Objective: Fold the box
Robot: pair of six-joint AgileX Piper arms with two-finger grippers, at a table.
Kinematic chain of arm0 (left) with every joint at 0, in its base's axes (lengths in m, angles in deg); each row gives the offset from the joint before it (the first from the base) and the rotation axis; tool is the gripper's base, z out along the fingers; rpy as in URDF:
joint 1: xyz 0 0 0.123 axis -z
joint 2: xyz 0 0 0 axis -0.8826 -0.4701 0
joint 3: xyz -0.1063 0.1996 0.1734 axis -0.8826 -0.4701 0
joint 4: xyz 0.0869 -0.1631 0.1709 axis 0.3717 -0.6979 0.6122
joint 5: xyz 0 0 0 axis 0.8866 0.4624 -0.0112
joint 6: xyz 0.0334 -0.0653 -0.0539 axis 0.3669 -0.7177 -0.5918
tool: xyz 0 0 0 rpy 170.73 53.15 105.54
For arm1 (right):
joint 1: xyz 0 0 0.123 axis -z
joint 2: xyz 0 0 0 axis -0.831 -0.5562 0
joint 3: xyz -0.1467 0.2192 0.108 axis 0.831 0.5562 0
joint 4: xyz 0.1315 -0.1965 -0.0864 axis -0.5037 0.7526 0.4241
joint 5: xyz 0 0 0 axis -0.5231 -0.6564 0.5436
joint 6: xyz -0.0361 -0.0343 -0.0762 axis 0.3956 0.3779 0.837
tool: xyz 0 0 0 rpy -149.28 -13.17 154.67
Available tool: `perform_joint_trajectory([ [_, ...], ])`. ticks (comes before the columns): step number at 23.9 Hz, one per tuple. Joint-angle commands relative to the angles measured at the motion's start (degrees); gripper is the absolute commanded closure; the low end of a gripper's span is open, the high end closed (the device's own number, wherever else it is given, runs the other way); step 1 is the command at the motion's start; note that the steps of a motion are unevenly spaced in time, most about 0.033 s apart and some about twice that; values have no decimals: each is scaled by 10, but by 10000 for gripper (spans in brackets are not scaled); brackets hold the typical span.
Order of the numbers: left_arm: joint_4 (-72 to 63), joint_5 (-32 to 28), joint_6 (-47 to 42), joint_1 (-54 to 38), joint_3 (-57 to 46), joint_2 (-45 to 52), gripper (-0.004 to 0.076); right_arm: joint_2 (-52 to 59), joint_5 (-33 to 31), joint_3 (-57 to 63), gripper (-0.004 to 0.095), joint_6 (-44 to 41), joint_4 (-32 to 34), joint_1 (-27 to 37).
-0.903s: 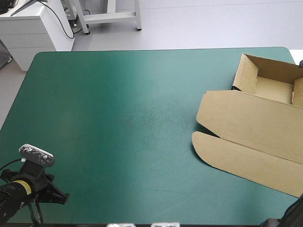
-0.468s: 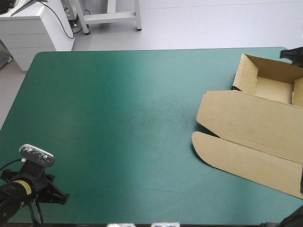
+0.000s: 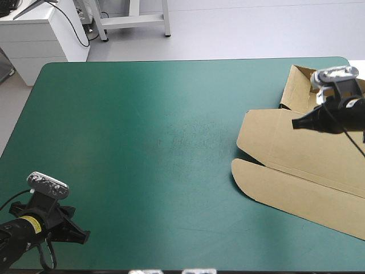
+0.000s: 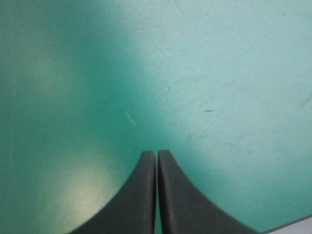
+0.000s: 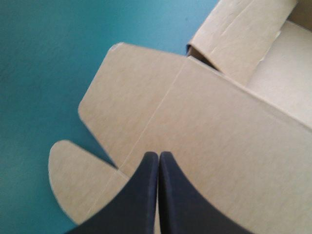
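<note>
Box: we log the box (image 3: 302, 160) at 3 o'clock on the surface (image 3: 142, 131), well right of centre. It runs out past the right side of the high view.
Box form: brown board, partly set up. We see an open tray (image 3: 296, 88) with the lid (image 3: 285, 142) lying flat beside it.
Tray: at about 2 o'clock, close to the far right corner. Its walls are raised and its top is open.
Lid: flat on the teal-green cover, reaching from the tray toward 4 o'clock. In the right wrist view we note straight crease lines across it.
Rounded flap: the rounded flap (image 3: 274, 191) is the lid's outer strip, on the near side. It lies flat, with its rounded end toward 9 o'clock.
Right claw: the right claw (image 3: 295, 123) hangs over the box where the lid meets the tray, tips pointing toward 9 o'clock. Its black fingers press together into one pointed arch with nothing between them. In its own view the tips (image 5: 158, 155) lie over the lid, just beside a crease. They do not touch the board.
Left claw: the left claw (image 3: 84, 236) sits at 7 o'clock, by the near left corner and well apart from the box. Its fingers are closed tip to tip (image 4: 156, 153) and hold nothing.
Surface: teal-green cover. We see faint scratches ahead of the left claw in its wrist view.
</note>
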Motion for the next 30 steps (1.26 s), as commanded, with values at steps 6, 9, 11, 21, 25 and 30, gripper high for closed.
perform_joint_trajectory([
  [6, -44, -27, 0, 2, 13, -1, 731, 232, 68, 235, 923, 27, -9, -22],
  [9, -50, -27, 0, 2, 13, 16, 731, 324, 70, 317, 923, 45, -11, -22],
  [11, -53, -27, 0, 2, 11, 30, 731, 372, 70, 352, 923, 45, -13, -22],
  [21, -57, -58, 0, 2, -85, 144, 731, 595, 73, 463, 924, 44, -30, -22],
  [25, -63, -59, 0, 2, -109, 163, 731, 606, 72, 476, 924, 44, -31, -22],
  [30, -81, -97, 2, 2, -131, 170, 731, 606, 72, 497, 923, 44, -30, -22],
])
